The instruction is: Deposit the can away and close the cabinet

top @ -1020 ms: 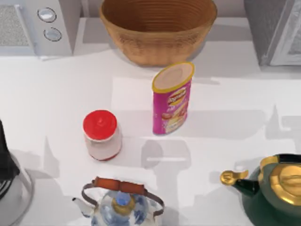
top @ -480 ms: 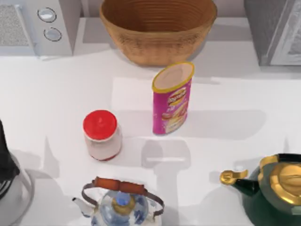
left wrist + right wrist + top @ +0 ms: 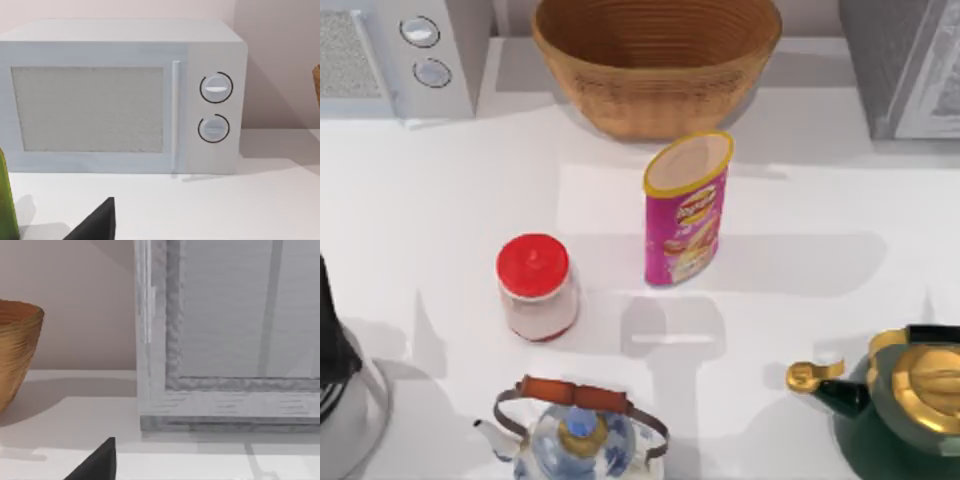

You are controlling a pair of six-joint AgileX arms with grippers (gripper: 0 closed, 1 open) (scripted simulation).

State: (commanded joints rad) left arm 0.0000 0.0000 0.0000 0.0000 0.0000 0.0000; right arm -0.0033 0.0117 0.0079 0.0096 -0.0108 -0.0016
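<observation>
The can (image 3: 686,210) is a tall pink tube with a yellow rim. It stands upright at the table's middle, just in front of the basket, and nothing holds it. The grey cabinet (image 3: 905,65) stands at the back right corner, and the right wrist view faces its framed front panel (image 3: 225,340) from close by. I cannot tell whether its door is open. A black tip of my left gripper (image 3: 95,225) points toward the microwave. A black tip of my right gripper (image 3: 95,462) points toward the cabinet. Both are far from the can.
A wicker basket (image 3: 655,60) sits at the back centre, with a white microwave (image 3: 400,55) at the back left. A red-lidded jar (image 3: 536,288) stands left of the can. A porcelain teapot (image 3: 578,430) and a green kettle (image 3: 900,400) line the front edge. A green object (image 3: 6,200) is near the left gripper.
A thin shadow on the table's right side has slid further right. The can and the other objects have not moved.
</observation>
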